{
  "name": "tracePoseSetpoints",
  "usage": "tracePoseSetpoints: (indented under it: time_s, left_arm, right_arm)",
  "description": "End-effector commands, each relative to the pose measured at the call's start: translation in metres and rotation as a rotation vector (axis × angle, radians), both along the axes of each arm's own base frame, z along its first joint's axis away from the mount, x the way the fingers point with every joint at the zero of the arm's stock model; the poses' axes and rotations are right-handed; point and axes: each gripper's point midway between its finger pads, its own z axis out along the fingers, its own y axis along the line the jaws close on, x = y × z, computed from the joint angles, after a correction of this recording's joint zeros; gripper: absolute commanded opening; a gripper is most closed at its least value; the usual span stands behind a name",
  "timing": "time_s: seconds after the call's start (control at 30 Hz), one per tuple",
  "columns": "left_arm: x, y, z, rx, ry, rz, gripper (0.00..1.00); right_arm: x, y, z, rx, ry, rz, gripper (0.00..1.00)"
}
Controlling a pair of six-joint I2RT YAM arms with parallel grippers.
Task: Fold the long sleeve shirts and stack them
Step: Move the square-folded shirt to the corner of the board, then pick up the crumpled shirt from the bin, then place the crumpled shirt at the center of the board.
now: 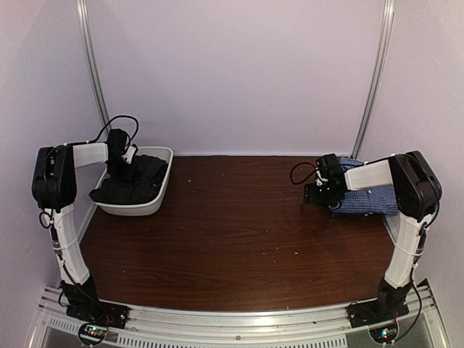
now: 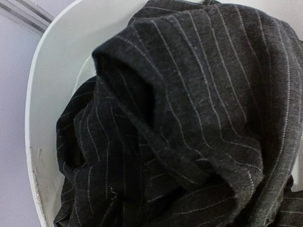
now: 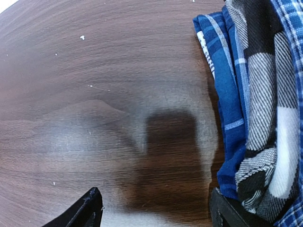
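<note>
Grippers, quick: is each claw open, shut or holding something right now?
Left gripper: cannot be told; its tips are hidden at the black pinstriped shirt in the white tub.
Right gripper: open, holding nothing, fingers apart over the table.

Open middle, obstacles at both sides

The middle of the bench (image 1: pixel 239 232) is left open for passage. The left rear is blocked by the tub (image 1: pixel 141 206), heaped with the black shirt (image 1: pixel 134 185); the right edge is taken by the checked shirt (image 1: pixel 373 199).
</note>
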Motion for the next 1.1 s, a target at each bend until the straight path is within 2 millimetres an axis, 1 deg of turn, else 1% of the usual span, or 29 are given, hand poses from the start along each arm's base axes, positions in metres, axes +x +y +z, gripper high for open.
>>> tracePoseSetpoints:
  time_s: [0.0, 0.03, 0.13, 0.2, 0.23, 0.27, 0.3, 0.37, 0.4, 0.47, 0.53, 0.57, 0.63, 0.67, 0.7, 0.73, 0.77, 0.8, 0.87, 0.9, 0.97, 1.03, 1.07]
  left_arm:
    - [0.003, 0.006, 0.01, -0.012, -0.031, -0.002, 0.44]
    - [0.004, 0.001, 0.017, -0.035, -0.045, -0.021, 0.4]
    - [0.006, -0.016, 0.03, -0.116, -0.072, -0.081, 0.24]
    - [0.007, -0.026, 0.041, -0.166, -0.089, -0.116, 0.1]
    - [0.008, -0.03, 0.05, -0.182, -0.104, -0.127, 0.03]
    - [0.008, -0.033, 0.06, -0.202, -0.123, -0.137, 0.0]
    - [0.008, -0.037, 0.073, -0.22, -0.148, -0.148, 0.0]
    - [0.006, -0.048, 0.109, -0.277, -0.218, -0.185, 0.0]
    - [0.004, -0.055, 0.132, -0.312, -0.266, -0.213, 0.0]
    - [-0.005, -0.075, 0.185, -0.417, -0.374, -0.287, 0.0]
    - [-0.023, -0.109, 0.251, -0.556, -0.5, -0.408, 0.0]
    - [-0.04, -0.132, 0.291, -0.612, -0.57, -0.476, 0.0]
    - [-0.075, -0.175, 0.362, -0.72, -0.69, -0.609, 0.0]
    - [-0.095, -0.196, 0.393, -0.775, -0.737, -0.67, 0.0]
    - [-0.118, -0.219, 0.421, -0.834, -0.775, -0.748, 0.0]
    - [-0.139, -0.239, 0.442, -0.887, -0.8, -0.816, 0.0]
    - [-0.159, -0.26, 0.459, -0.942, -0.814, -0.881, 0.0]
    - [-0.179, -0.278, 0.472, -1.001, -0.815, -0.945, 0.0]
    - [-0.209, -0.308, 0.489, -1.095, -0.817, -1.038, 0.0]
    - [-0.217, -0.32, 0.492, -1.127, -0.809, -1.056, 0.0]
    - [-0.225, -0.343, 0.491, -1.164, -0.778, -1.078, 0.0]
    - [-0.23, -0.366, 0.485, -1.191, -0.742, -1.107, 0.0]
    - [-0.23, -0.376, 0.481, -1.203, -0.723, -1.116, 0.0]
  right_arm:
    - [0.004, -0.011, 0.014, -0.03, -0.03, 0.001, 0.79]
    - [0.003, -0.006, 0.016, -0.005, -0.036, 0.021, 0.79]
    - [0.0, 0.005, 0.023, 0.045, -0.054, 0.055, 0.79]
    - [-0.004, 0.01, 0.028, 0.063, -0.063, 0.072, 0.79]
    - [-0.006, 0.013, 0.031, 0.069, -0.069, 0.082, 0.79]
    - [-0.008, 0.016, 0.033, 0.075, -0.072, 0.091, 0.79]
    - [-0.01, 0.02, 0.037, 0.084, -0.078, 0.105, 0.79]
    - [-0.016, 0.029, 0.048, 0.104, -0.095, 0.138, 0.79]
    - [-0.019, 0.036, 0.055, 0.117, -0.108, 0.16, 0.79]
    - [-0.025, 0.05, 0.077, 0.154, -0.148, 0.213, 0.79]
    - [-0.031, 0.068, 0.107, 0.211, -0.213, 0.278, 0.79]
    - [-0.037, 0.079, 0.13, 0.253, -0.265, 0.32, 0.79]
    - [-0.047, 0.098, 0.168, 0.338, -0.344, 0.395, 0.82]
    - [-0.053, 0.108, 0.187, 0.388, -0.384, 0.433, 0.83]
    - [-0.059, 0.118, 0.207, 0.437, -0.421, 0.472, 0.85]
    - [-0.067, 0.132, 0.228, 0.494, -0.467, 0.525, 0.88]
    - [-0.076, 0.144, 0.248, 0.545, -0.506, 0.573, 0.9]
    - [-0.084, 0.155, 0.265, 0.591, -0.54, 0.615, 0.92]
    - [-0.101, 0.175, 0.296, 0.671, -0.598, 0.689, 0.96]
    - [-0.11, 0.184, 0.308, 0.707, -0.618, 0.727, 0.98]
    - [-0.125, 0.198, 0.327, 0.752, -0.66, 0.783, 1.0]
    - [-0.138, 0.209, 0.336, 0.768, -0.69, 0.816, 1.0]
    - [-0.144, 0.214, 0.338, 0.772, -0.7, 0.83, 1.0]
